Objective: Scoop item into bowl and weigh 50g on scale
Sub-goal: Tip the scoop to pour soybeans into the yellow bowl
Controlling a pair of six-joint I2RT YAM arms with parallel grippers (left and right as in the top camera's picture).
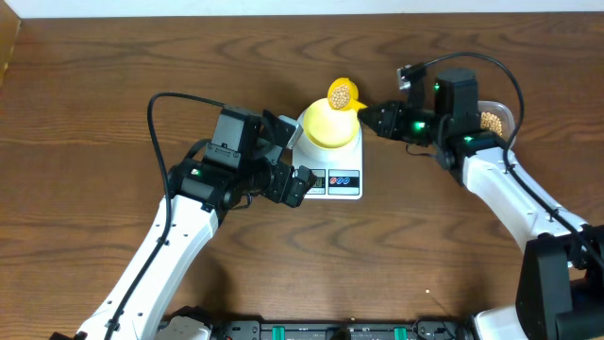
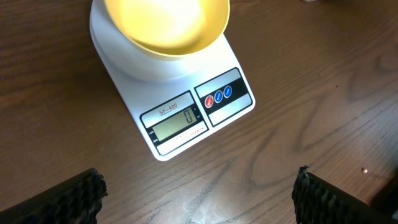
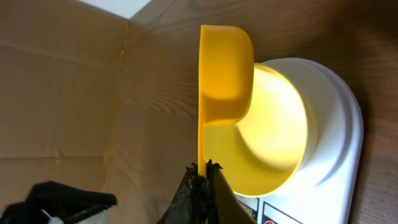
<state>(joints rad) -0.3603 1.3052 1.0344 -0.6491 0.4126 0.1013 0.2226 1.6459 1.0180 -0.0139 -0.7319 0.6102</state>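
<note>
Dark brown wood-grain table — a pale white strip runs along its far edge.

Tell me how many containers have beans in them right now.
2. The yellow spoon, held by the right end effector at the bowl's far rim, and the clear tub beside the right arm, partly hidden. The bowl looks empty.
</note>
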